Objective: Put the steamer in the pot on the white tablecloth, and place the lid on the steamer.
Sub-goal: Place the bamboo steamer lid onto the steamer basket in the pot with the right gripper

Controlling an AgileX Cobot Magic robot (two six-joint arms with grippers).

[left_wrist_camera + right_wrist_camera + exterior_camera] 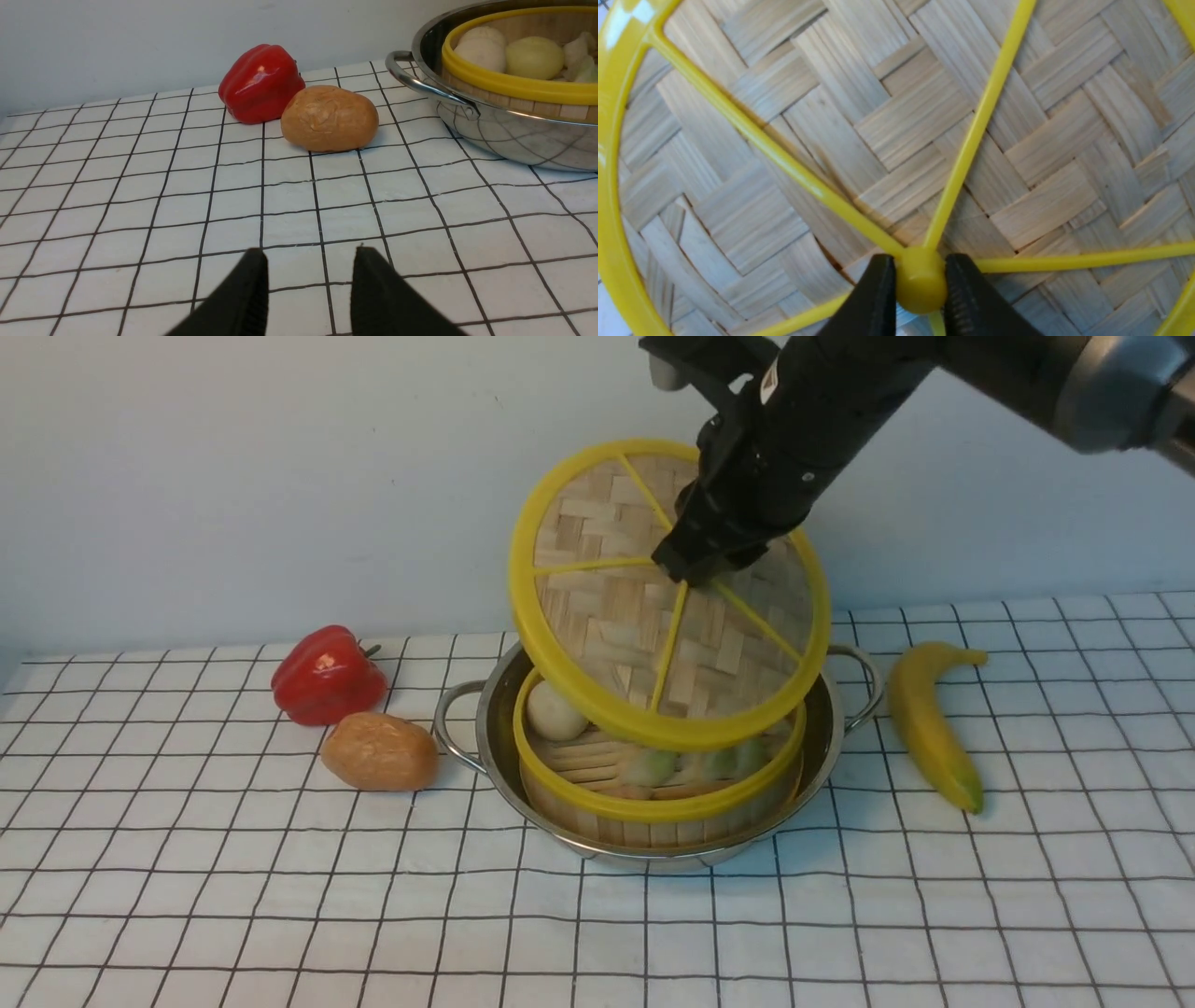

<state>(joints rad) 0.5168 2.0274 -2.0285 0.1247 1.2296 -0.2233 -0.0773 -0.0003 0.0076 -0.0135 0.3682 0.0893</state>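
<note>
The right fingers [873,303] squeeze the little yellow knob in the middle of the lid [644,625]. The lid hangs tilted in the air over the steamer [653,805]. The steamer sits inside the pot [487,733], and the pot sits on the white tablecloth [280,896].

The job now looks like putting the lid on. To do it well, the arm should turn the lid flat, line up the two yellow rings, go down slowly, and only then let go.

The left fingers [243,298] are open and hold nothing, low over the surface.

I count one lid, one steamer, one pot, one red pepper [327,677], one brown roll [378,751] and one banana [929,723]. The lid hides some of the food in the steamer, so I cannot count it.
</note>
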